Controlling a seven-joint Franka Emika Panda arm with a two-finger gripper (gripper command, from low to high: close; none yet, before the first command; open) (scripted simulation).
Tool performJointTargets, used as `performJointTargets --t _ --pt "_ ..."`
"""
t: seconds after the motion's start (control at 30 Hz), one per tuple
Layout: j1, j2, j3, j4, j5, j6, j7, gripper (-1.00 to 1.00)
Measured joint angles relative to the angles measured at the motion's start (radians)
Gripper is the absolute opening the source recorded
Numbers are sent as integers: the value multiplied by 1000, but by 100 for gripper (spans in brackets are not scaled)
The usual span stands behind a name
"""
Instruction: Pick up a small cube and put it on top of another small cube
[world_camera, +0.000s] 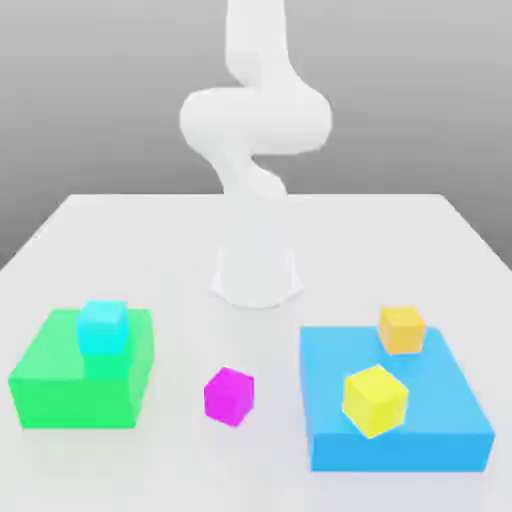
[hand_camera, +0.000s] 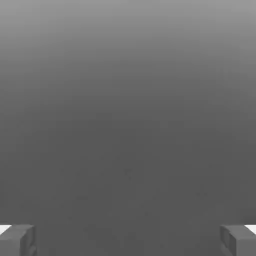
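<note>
Small magenta cube (world_camera: 229, 395) sits on the white table (world_camera: 150, 240) — the white robot arm (world_camera: 255, 150) rears upright behind it, gripper (hand_camera: 128, 242) spread wide, holding nothing — cyan cube (world_camera: 102, 326) on green block (world_camera: 80, 380).

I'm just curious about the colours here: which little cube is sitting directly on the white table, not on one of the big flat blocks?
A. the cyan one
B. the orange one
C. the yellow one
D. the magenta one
D: the magenta cube rests on the bare table, between the green block and the blue block.
</note>
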Motion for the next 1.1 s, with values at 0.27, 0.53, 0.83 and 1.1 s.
performJointTargets --t 0.27,0.53,0.83,1.1 --pt "-53 257 14 -234 11 205 119 0" --pt "-109 550 30 -487 9 432 263 0" --pt "-108 938 3 -527 -26 740 340 0" --pt "-105 967 -1 -522 -32 766 345 -100"
